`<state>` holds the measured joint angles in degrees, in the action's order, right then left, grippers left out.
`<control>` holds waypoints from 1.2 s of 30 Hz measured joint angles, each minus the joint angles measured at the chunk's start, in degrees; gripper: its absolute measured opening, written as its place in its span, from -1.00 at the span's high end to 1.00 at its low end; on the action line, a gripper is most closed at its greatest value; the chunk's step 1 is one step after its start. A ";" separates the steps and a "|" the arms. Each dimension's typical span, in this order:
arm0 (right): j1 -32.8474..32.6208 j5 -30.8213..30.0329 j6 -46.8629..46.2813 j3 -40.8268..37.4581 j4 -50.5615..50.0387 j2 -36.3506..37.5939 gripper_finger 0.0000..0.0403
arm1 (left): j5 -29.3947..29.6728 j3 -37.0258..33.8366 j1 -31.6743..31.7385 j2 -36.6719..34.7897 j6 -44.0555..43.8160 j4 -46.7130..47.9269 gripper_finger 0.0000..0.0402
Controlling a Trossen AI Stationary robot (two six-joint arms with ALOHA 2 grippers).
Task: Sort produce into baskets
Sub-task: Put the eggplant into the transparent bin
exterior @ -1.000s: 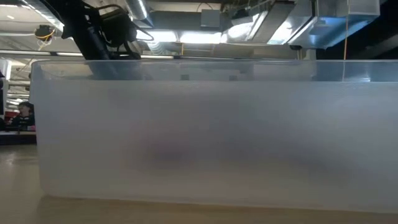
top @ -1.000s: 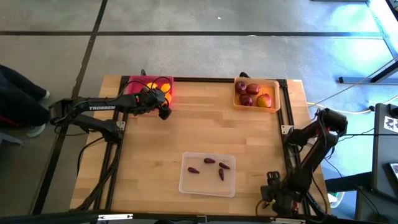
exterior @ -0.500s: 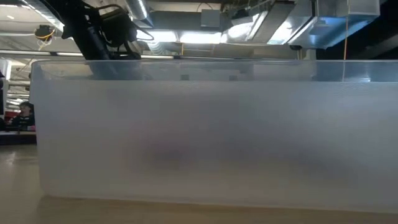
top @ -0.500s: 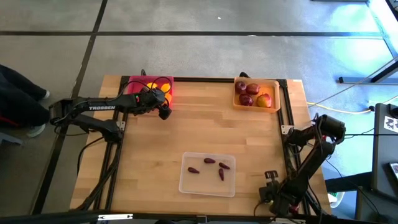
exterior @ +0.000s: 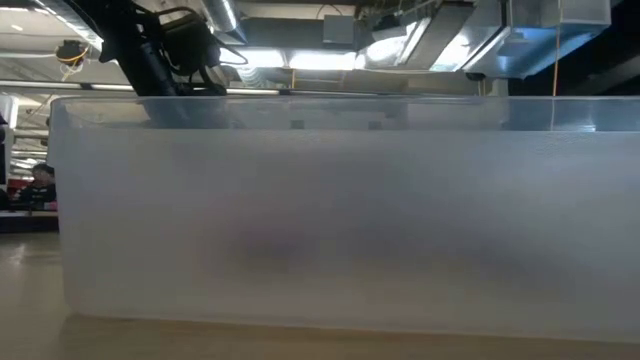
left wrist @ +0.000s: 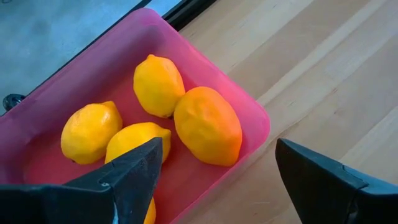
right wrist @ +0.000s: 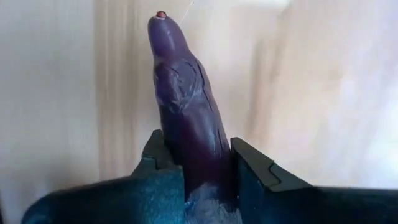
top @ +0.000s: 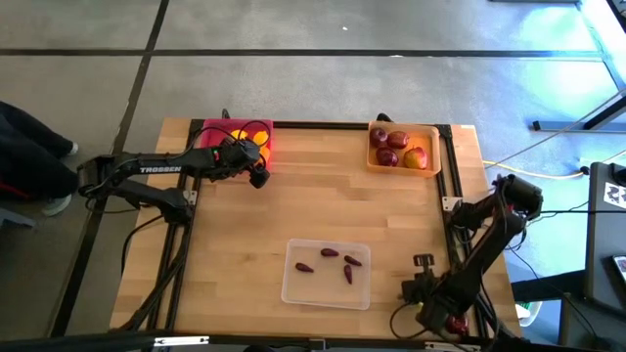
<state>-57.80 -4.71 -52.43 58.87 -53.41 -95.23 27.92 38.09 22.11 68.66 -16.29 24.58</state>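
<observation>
The right gripper (right wrist: 198,163), at the table's near right corner, is clenched on a long dark purple pod (right wrist: 189,115), while the left gripper (left wrist: 214,180) hangs spread over the bright pink tray (left wrist: 252,115) of yellow lemon-like fruits (left wrist: 158,84) at far left.

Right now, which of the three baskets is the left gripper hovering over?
The pink basket, holding the yellow lemons; the left gripper hangs open above its edge.

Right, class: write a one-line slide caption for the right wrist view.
Right gripper jaws closed on a long purple pod above the wooden table.
</observation>
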 joint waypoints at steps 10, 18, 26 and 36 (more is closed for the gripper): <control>6.71 -12.92 2.14 7.82 -6.32 5.99 0.72 | 0.00 0.00 0.00 0.00 -0.04 0.02 -0.54; 11.84 -26.17 7.44 15.14 -4.45 7.66 0.72 | 0.00 0.00 0.00 0.00 -0.07 -0.01 -0.54; 19.20 -26.26 16.92 15.51 13.23 6.87 0.65 | -0.02 0.01 0.00 0.00 -0.28 -1.92 -0.54; 23.47 -17.19 18.67 15.50 22.67 0.93 0.64 | -0.06 -0.15 -0.83 0.02 -0.25 -1.60 -0.54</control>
<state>-34.34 -21.90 -33.76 74.37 -30.73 -94.30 27.86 37.93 21.28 68.69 -16.55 22.98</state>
